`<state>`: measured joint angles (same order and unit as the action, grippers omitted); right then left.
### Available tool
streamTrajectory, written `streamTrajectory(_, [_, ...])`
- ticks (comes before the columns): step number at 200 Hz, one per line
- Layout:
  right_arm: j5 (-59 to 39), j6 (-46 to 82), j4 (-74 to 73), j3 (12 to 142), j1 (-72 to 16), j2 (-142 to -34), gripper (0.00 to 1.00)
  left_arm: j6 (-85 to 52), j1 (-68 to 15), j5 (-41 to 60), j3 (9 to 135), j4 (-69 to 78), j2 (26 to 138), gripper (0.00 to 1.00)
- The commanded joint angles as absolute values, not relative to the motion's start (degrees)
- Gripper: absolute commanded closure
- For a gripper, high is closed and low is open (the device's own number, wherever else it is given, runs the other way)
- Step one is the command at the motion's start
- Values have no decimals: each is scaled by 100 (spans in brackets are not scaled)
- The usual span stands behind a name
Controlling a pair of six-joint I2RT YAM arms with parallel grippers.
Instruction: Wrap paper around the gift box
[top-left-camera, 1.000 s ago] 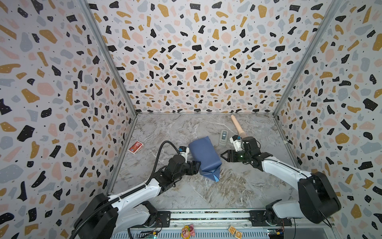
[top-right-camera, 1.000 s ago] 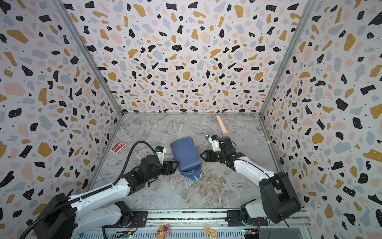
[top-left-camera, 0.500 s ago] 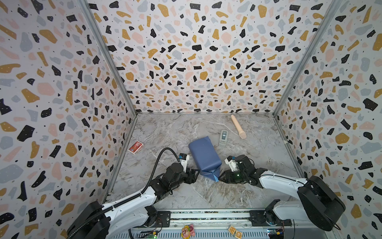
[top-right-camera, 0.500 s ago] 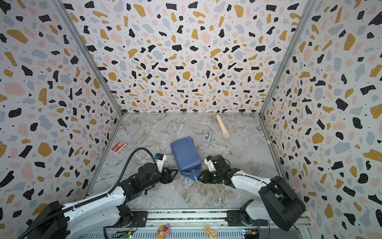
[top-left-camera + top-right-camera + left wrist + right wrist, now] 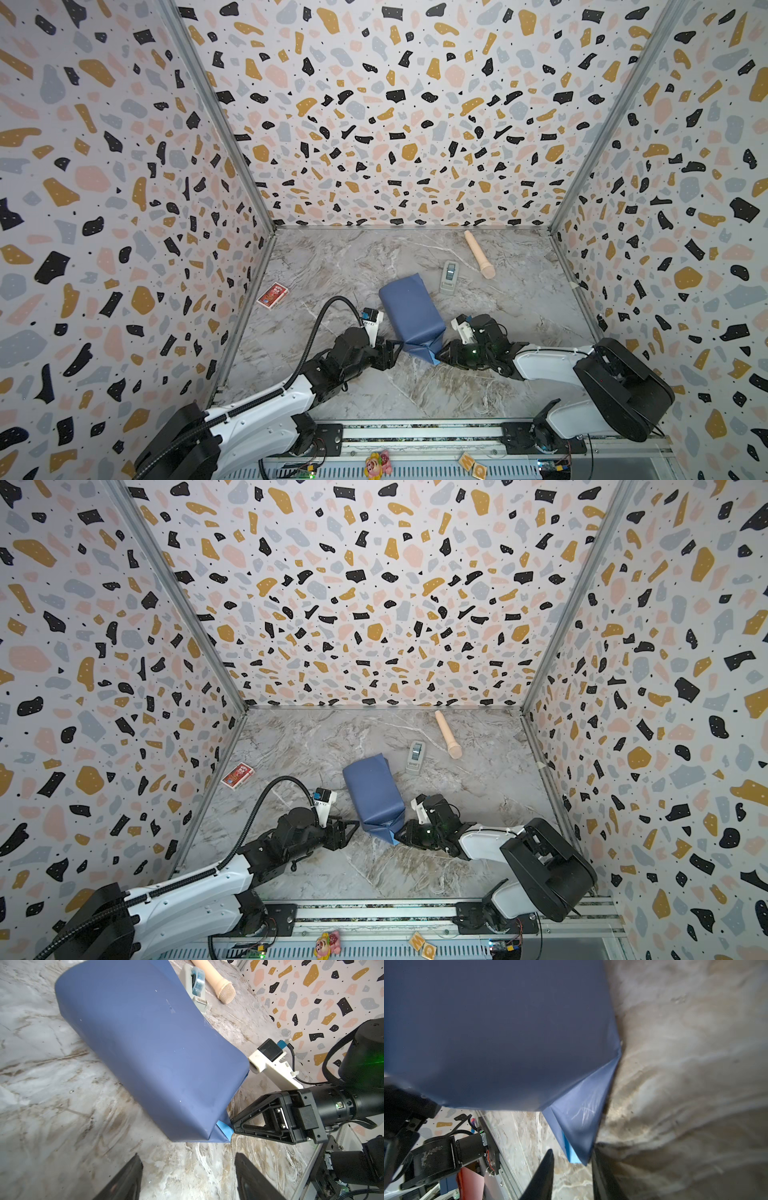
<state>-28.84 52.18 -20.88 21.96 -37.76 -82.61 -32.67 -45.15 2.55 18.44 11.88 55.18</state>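
My left fingers [image 5: 394, 353] stand wide open, holding nothing, beside the thin dull-blue paper [image 5: 411, 316], wrapped as a parcel toward the marble table's [image 5: 519, 299] front edge. My right fingers [image 5: 440, 356] are narrowly open around its folded flap.

A grey tape holder [image 5: 449, 277] sits on the marble table [image 5: 340, 257], a tan toy microphone [image 5: 478, 259] lies just beside it toward the spotty back wall [image 5: 395, 104], and a small red pack of cards [image 5: 272, 296] lies well apart on its other side.
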Motion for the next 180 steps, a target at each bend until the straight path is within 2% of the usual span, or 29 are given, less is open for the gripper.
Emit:
streamTrajectory(1, [-2824,5563,-2335,2014,-3823,-8370,70,-3132,-4549,316,1907,1363,5412,29])
streamTrajectory(73, [-2770,5698,-2995,1860,-3821,-8405,75,-3066,-4557,378,1837,1397,5412,29])
streamTrajectory(180, [-1030,5023,-1098,2420,-4449,-8297,78,-3091,-4562,448,1778,1398,5408,29])
